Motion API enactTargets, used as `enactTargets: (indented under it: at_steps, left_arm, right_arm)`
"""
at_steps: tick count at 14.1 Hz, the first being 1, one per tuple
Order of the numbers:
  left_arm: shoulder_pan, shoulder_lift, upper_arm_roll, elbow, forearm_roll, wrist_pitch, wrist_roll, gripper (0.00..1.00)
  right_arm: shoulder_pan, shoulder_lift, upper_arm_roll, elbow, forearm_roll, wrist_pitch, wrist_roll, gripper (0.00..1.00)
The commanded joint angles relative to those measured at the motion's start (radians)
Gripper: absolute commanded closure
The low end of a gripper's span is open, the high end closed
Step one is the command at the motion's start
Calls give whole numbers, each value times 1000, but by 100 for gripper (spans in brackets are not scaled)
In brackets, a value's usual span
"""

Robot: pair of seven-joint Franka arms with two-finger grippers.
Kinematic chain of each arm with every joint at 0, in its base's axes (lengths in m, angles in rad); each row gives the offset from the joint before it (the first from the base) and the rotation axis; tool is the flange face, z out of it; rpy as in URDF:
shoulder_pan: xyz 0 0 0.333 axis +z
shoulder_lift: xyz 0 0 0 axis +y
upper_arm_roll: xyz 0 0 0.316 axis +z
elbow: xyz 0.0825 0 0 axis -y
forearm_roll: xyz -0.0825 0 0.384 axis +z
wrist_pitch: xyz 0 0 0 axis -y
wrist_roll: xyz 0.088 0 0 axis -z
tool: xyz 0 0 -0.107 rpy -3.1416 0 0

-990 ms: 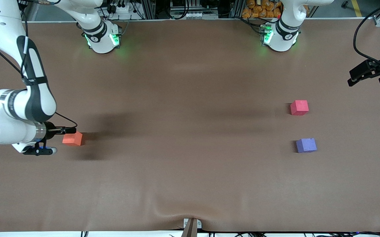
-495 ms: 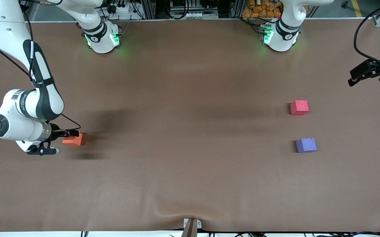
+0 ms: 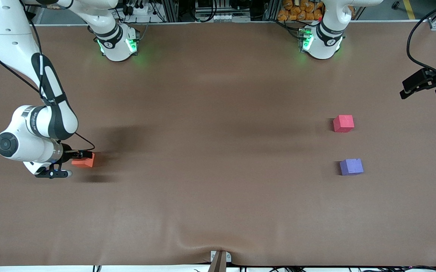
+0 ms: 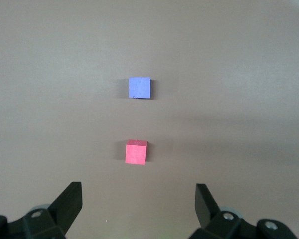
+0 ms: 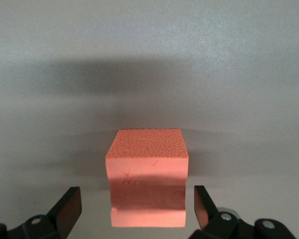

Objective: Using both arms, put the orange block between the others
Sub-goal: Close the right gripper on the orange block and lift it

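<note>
The orange block [image 3: 84,161] lies on the brown table [image 3: 218,196] at the right arm's end, well apart from the other two cubes. The right gripper [image 5: 137,205] is low at the block, its fingers spread wide on either side, not clamping it. The pinkish-red cube [image 3: 343,123] sits at twelve o'clock from the purple-blue cube [image 3: 351,166], a gap between them. The left gripper [image 3: 425,84] waits open above the table's edge, at two o'clock from the pinkish-red cube.

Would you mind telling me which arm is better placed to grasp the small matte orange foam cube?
Right. The right gripper is open at the small matte orange foam cube, which sits between its fingers in the right wrist view. The left gripper waits, open, at the left arm's end.
</note>
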Motion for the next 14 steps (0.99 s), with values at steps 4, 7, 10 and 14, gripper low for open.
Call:
enactTargets:
  at_steps: [4,7,10,14]
  left_arm:
    - [10,-4,-4,1,-19,-1,20,0]
    - [10,-1,-4,3,-19,1,20,0]
    - [10,0,-4,3,-19,7,20,0]
    - [12,0,-4,3,-19,7,21,0]
  right_arm:
    - [-27,23,14,-10,-12,44,-15,0]
    - [-27,26,14,-10,-12,44,-13,73]
    - [-27,26,15,-10,-12,42,-13,100]
    - [-24,24,15,-7,-11,28,-9,100]
